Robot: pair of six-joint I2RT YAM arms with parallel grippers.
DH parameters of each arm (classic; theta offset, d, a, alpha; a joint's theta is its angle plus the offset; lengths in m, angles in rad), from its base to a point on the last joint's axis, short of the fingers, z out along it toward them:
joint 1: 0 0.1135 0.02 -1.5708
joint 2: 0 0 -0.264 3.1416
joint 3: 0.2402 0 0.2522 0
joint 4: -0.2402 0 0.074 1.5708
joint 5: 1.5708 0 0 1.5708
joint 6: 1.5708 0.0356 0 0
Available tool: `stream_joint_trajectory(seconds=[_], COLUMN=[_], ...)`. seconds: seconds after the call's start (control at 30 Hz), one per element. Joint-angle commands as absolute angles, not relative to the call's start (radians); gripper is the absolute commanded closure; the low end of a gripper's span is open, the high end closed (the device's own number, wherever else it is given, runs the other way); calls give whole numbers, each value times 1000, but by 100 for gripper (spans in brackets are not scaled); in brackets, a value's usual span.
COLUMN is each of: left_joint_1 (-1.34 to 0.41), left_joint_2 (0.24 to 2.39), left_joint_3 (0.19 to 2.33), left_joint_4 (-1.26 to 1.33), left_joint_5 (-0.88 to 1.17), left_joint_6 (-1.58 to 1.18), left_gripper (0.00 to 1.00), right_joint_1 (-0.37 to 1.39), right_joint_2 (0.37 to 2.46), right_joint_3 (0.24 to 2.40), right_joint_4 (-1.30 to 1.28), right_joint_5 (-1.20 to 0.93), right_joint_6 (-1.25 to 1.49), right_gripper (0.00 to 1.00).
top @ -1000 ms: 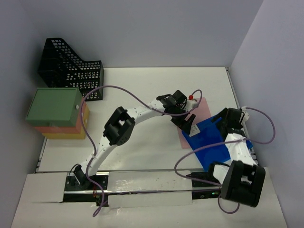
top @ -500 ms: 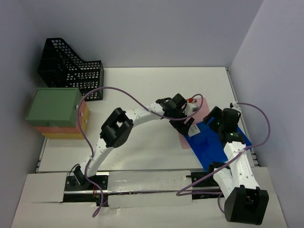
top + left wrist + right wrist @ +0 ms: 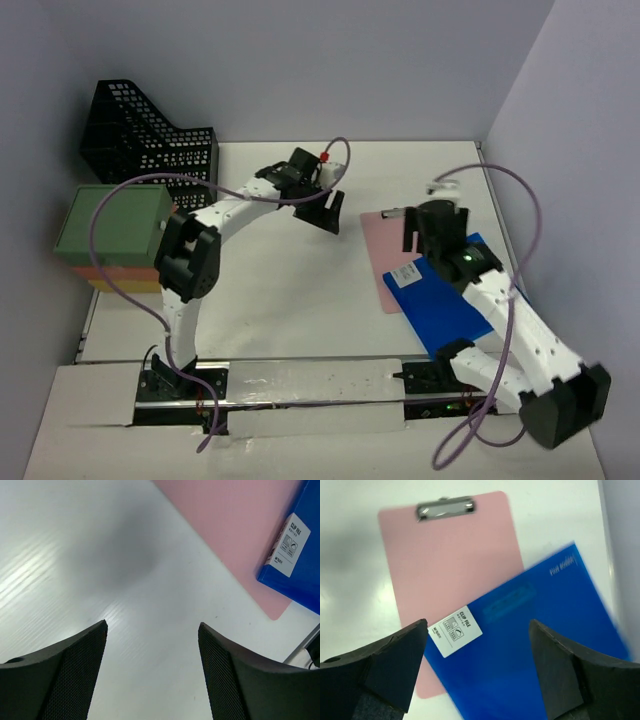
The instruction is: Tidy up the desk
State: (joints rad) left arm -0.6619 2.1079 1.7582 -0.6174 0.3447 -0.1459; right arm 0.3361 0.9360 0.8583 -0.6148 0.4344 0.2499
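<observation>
The desk is a white tabletop. A pink clipboard with a metal clip lies on it at the right. A blue clip file with a white label overlaps the clipboard's near right part. My right gripper hovers over both, open and empty; in the right wrist view the blue clip file and pink clipboard lie below the right gripper. My left gripper hangs open and empty over bare desk, left of the clipboard; the pink clipboard shows beyond the left gripper.
A black mesh file holder stands at the back left corner. In front of it sits a stack of drawer boxes, green on top, orange and yellow below. Lavender walls close the back and right sides.
My left arm has swung from above the pink clipboard to the left and back, over bare desk. My right arm has reached farther out over the blue file and clipboard. The right gripper stayed open; the left closed and opened again.
</observation>
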Motion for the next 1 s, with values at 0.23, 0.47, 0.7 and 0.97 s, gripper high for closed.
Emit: stream_joint_trajectory(seconds=[0.23,0.47,0.7,0.97], left_joint_1=[-477,-465,-462,-461], left_joint_2=[1809,1786,1789,1794], left_joint_3=[1608,1597,1601,1612], left_joint_4=[-634,-626,-626,-633], left_joint_5=[344,402,413,416], left_joint_6=[-87,-95,-108,-108], left_gripper=[19,18,18,18], right_joint_1=[1017,1164,1130,1078], right_joint_2=[1311,1556,1644,1655], right_joint_3=[822,882,899,903], right_joint_4=[-741,-911,-837,-677], right_joint_5=[928,1000,1053,977], right_joint_6=[-6,184,148,74], right_gripper=[12,18,21,24])
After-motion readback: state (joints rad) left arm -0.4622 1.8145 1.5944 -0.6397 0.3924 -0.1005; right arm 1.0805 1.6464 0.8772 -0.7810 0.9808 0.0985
